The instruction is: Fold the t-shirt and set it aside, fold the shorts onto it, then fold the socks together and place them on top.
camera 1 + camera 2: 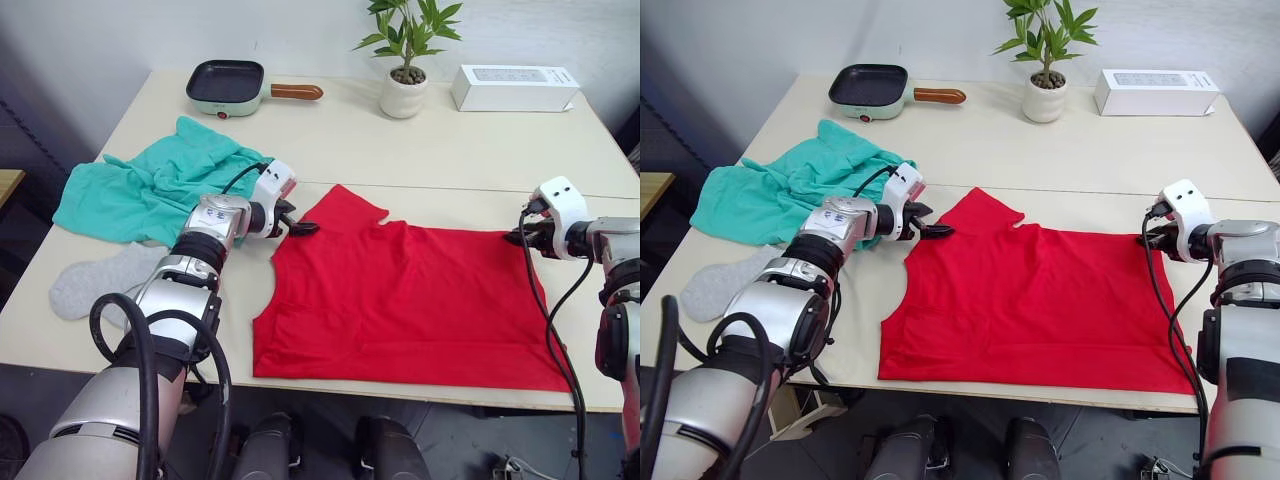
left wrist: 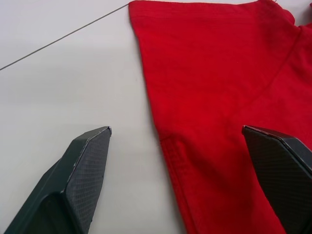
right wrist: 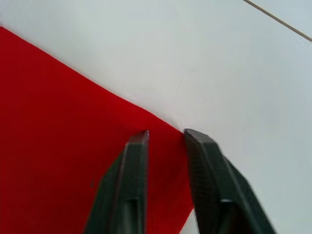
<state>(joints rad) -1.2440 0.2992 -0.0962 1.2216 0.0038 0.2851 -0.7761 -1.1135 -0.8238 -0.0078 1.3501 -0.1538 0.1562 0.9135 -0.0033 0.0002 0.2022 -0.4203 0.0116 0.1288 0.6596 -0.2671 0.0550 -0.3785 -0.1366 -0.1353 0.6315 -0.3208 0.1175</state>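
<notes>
The red t-shirt (image 1: 410,300) lies spread flat in the middle of the table. My left gripper (image 1: 300,228) is open at the shirt's left sleeve; in the left wrist view its fingers (image 2: 90,161) stand wide apart over the shoulder edge beside the collar. My right gripper (image 1: 518,236) sits at the shirt's far right corner, and its fingers (image 3: 136,161) are drawn close on that corner of red cloth. The teal shorts (image 1: 150,185) lie crumpled at the left. Light grey socks (image 1: 100,280) lie nearer the front, left of my left arm.
Along the back of the table stand a small green pan (image 1: 226,85) with a wooden handle, a potted plant (image 1: 404,92) and a white box (image 1: 515,88). The shirt's side lies close to the table's front edge (image 1: 420,400).
</notes>
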